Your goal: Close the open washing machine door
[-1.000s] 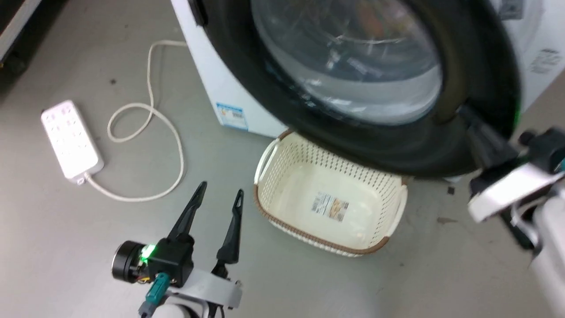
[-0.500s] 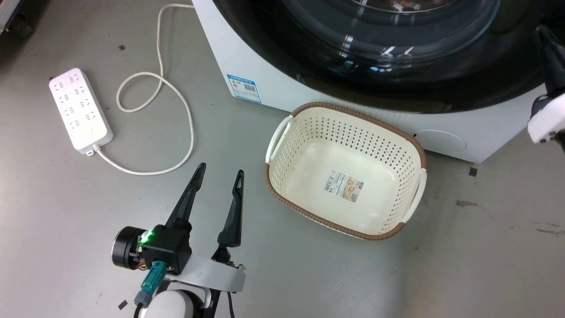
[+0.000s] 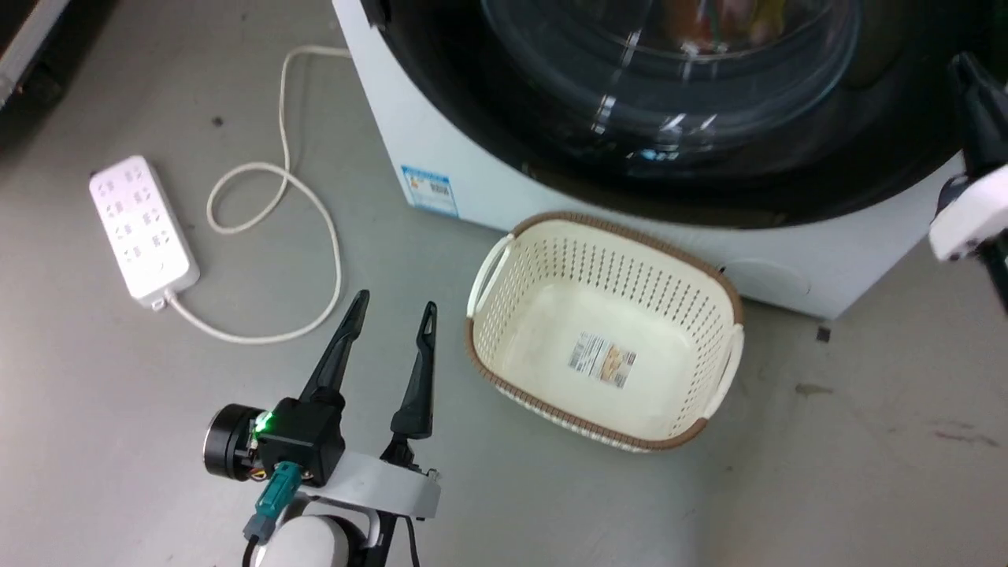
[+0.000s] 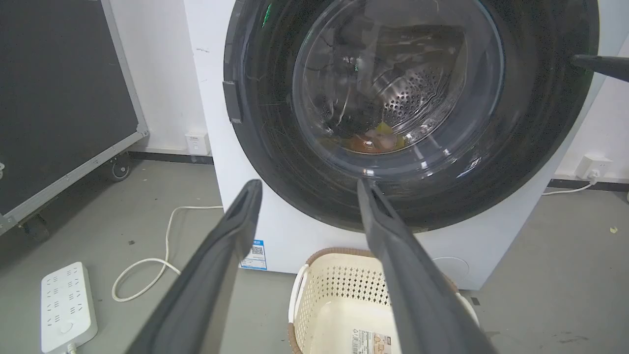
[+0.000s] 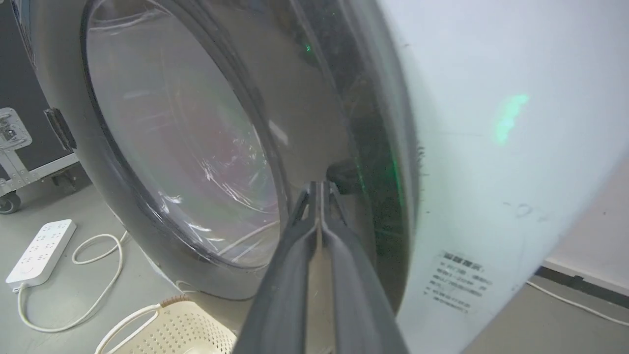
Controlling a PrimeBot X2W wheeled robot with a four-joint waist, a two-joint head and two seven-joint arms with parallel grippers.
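**Head view: door sits against the washer front**

The washing machine door [image 3: 551, 134] fills twelve o'clock, seemingly flush on the washing machine [image 3: 409, 118]; I cannot tell if it is latched. At two o'clock my right gripper [image 5: 320, 186], fingers pressed together, meets its black rim. At seven o'clock my left gripper [image 3: 392, 303] hangs spread open beside the laundry basket [image 3: 543, 268].

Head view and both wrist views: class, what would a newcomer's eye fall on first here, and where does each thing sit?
The washing machine door, a big black ring around bulging glass, lies flat against the white washing machine, with the right gripper at its rim, fingers shut together. On the floor just before the machine stands a cream perforated basket, and a white power strip lies to the left.
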